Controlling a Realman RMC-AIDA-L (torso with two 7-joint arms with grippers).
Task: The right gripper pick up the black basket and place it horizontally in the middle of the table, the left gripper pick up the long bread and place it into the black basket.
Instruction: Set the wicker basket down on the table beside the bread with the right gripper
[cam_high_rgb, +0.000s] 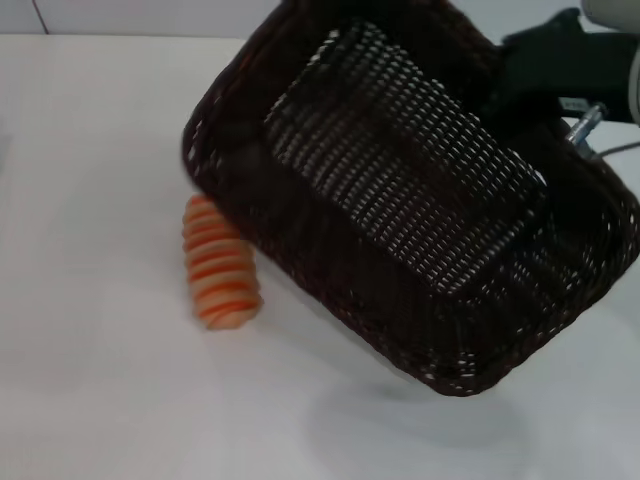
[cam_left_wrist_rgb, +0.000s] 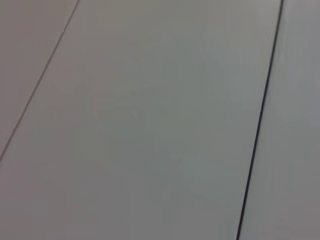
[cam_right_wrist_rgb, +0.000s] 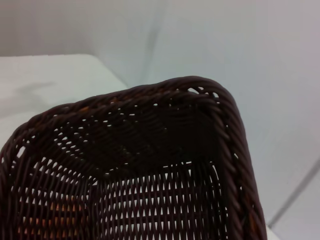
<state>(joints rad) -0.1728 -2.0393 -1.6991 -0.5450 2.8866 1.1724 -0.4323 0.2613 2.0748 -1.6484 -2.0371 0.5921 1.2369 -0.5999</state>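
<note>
White table (cam_high_rgb: 90, 400) fills your head view, with a pale wall strip along the far edge. You see the black basket (cam_high_rgb: 400, 190) tilted and off the surface, rotated diagonally, its open mouth toward the camera and its shadow on the tabletop below its near corner. Right gripper (cam_high_rgb: 545, 65) sits at the basket's far right rim; it appears to be carrying the basket, its fingers nearly closed on the rim. Long bread (cam_high_rgb: 220, 265) lies on the table just left of the basket, partly overlapped by its lower-left edge. Right wrist view shows the braided rim and inner weave, with white table and pale wall beyond. Left gripper is out of view; its wrist camera shows bare pale panels with dark seams.
</note>
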